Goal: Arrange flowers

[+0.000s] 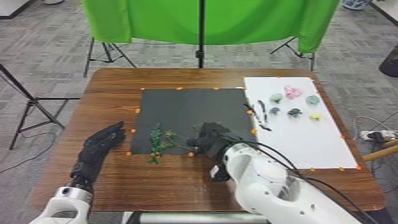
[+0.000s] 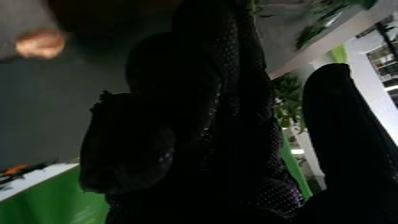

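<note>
Black fabric-gloved right hand [image 1: 211, 138], on white jointed right arm [image 1: 271, 184] with thin black cables [image 1: 293, 162] along it, over the near part of dark grey rectangular mat [image 1: 204, 107]. Mostly closed; cannot tell whether holding a stem. Left of the right hand, on the mat's near left part: slender green leafy stems [image 1: 156, 142], lying flat, one end past the near edge. Note more green leaves [image 2: 288, 94] close by the right hand in the right wrist view. Left of the mat: black fabric-gloved left hand [image 1: 99, 141], straight and relaxed in the fingers, nothing in grasp.

Right of the mat: long white rectangular sheet [image 1: 306, 145], with soft pink flower head [image 1: 292, 92], small yellow flower head [image 1: 314, 116] and pale blue-green flower head [image 1: 312, 100] on its far half. At the mat's right edge, onto the sheet: thin dark sprigs [image 1: 261, 114]. Beneath all: brown wooden table [image 1: 178, 185].

Main hazard, by judgement: tangling of leaves, so that lifting one stem would drag its neighbour across the mat. Possible also: slipping of a thin stem from bulky gloved fabric, or pushing of loose ends farther over the near edge by a low sweep. Lesser risk: catching of cables on flower heads during a later reach rightward.
</note>
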Motion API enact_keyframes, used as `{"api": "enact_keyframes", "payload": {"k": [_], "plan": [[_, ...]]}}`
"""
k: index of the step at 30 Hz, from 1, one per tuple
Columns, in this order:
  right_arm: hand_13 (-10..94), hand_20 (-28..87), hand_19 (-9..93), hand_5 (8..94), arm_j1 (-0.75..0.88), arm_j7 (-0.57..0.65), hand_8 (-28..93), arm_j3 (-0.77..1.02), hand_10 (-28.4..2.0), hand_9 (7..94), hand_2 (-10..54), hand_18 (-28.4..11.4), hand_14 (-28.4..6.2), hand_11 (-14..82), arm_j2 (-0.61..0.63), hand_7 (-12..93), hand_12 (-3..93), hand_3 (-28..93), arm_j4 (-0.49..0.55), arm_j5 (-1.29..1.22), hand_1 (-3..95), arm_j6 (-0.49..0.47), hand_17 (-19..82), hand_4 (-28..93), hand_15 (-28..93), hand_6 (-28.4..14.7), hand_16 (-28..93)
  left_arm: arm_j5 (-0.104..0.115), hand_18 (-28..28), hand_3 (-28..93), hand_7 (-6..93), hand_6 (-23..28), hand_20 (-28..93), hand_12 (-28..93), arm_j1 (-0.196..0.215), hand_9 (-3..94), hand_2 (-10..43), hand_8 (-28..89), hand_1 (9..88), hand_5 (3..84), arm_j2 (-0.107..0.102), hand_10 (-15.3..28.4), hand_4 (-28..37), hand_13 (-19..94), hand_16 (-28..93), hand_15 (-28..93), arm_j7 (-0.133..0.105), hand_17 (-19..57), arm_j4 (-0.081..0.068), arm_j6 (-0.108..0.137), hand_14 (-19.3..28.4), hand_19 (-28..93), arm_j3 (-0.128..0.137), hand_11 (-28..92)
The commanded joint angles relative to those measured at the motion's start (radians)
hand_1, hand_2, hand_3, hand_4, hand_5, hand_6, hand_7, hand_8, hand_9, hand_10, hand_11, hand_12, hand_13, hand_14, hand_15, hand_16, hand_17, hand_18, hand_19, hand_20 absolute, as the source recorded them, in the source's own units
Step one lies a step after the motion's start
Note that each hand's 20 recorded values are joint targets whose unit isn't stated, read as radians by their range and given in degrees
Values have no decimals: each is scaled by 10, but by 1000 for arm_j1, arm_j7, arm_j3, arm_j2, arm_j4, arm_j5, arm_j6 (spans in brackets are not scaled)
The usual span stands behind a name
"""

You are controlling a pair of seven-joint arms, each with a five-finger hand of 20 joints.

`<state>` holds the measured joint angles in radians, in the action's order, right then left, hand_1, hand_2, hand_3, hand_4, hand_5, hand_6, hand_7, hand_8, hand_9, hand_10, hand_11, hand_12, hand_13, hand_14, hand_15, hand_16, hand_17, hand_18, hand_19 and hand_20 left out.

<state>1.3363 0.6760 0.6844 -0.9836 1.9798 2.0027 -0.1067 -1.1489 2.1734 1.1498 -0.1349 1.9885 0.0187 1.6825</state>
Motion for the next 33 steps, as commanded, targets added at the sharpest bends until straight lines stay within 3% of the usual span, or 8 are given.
{"api": "enact_keyframes", "payload": {"k": [1,11,18,20,26,29,33], "plan": [[937,382,932,814,29,-17,-65,-11,-137,916,91,-96,-54,304,-2,155,250,562,18,-49,274,-22,684,-107,507,-37,283,-5,120,624,83,28,185,117,13,393,-37,-56,295,413,8,116,-208,306,30,146,12,38,-1,-9,157,10,-1,116],[937,378,932,780,52,-13,-69,51,-138,912,93,-97,-56,302,-2,127,250,555,21,-116,277,12,680,-105,500,-41,287,-5,120,627,84,29,185,117,16,393,-38,-56,295,414,13,115,-208,305,29,147,11,38,-1,-10,157,10,-2,116],[937,378,932,785,163,-9,-67,302,-138,911,89,-98,-58,302,73,131,249,541,151,-229,276,-46,679,-105,498,-39,290,-5,120,626,84,30,185,117,21,393,-37,-56,295,415,18,116,-209,305,29,146,11,38,2,-7,157,11,1,117],[937,378,932,787,165,-14,-65,357,-139,910,82,-99,-58,303,111,132,250,536,166,-200,275,-8,679,-101,498,-38,290,-3,120,626,83,30,184,118,24,394,-37,-56,295,416,17,116,-209,305,30,146,11,38,2,-3,157,11,4,118],[937,404,932,760,63,39,-61,371,-136,899,-17,-106,-57,306,194,130,255,588,27,104,293,82,665,-97,482,-38,315,-6,120,625,83,30,184,117,17,394,-37,-56,295,416,14,117,-209,305,30,145,11,38,1,-8,158,11,-5,117],[930,421,932,742,26,58,-59,356,-134,892,-75,-106,-53,320,220,122,259,595,-48,160,304,40,660,-108,494,-43,323,-7,120,626,83,31,184,117,15,394,-37,-56,295,416,13,117,-208,305,30,146,12,38,1,-10,157,10,-7,117],[924,425,932,732,-26,78,-59,315,-137,884,-94,-104,-52,326,215,113,259,592,-138,159,306,8,654,-123,501,-48,322,-7,120,626,82,30,184,117,19,394,-37,-56,295,416,13,117,-209,305,30,146,11,38,2,-8,157,10,-8,117]]}}
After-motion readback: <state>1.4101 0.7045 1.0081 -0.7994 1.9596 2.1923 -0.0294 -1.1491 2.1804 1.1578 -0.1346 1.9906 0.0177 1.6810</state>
